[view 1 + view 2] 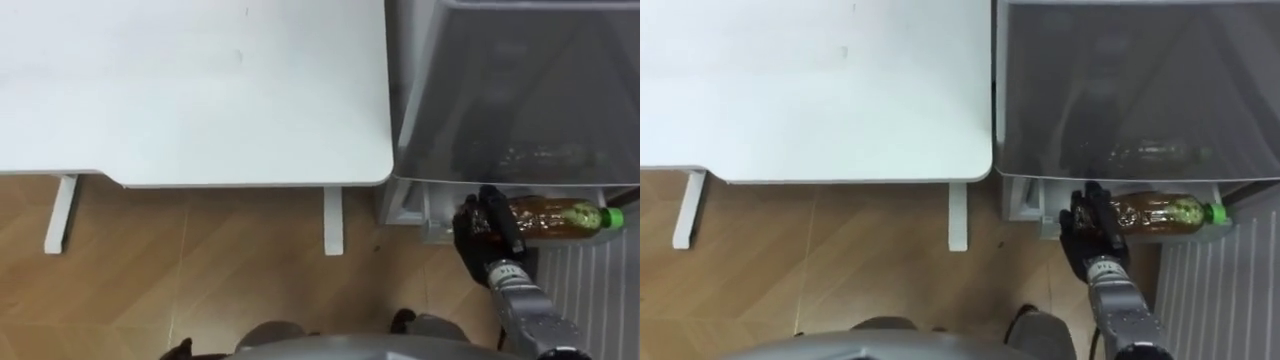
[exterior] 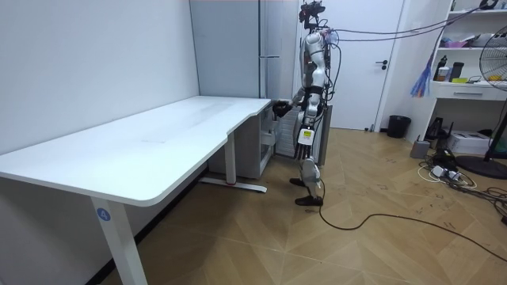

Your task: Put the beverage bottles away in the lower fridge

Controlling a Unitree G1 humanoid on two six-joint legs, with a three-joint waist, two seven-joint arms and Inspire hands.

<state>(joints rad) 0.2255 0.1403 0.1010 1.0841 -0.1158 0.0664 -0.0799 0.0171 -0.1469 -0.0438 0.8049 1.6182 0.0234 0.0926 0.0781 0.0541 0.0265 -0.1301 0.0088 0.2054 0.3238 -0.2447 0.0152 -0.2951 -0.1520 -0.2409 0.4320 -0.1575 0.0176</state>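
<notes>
Our right hand (image 1: 478, 235) is curled round the base end of the tea bottle (image 1: 560, 218), held sideways at the lower fridge (image 1: 500, 110) opening, beside the bench (image 1: 200, 90). We judge it full, weighty and smooth; a mid-body grip would balance better.

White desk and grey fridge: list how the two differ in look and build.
The white rounded-corner desk is plain and matt; the tall grey fridge is grey with a sheen. The desk is a thin top on slim legs, wooden floor showing beneath; the fridge is a solid cabinet. The right hand holds an amber bottle with a green cap at the fridge's lower front, away from the desk. Both stand side by side.
</notes>
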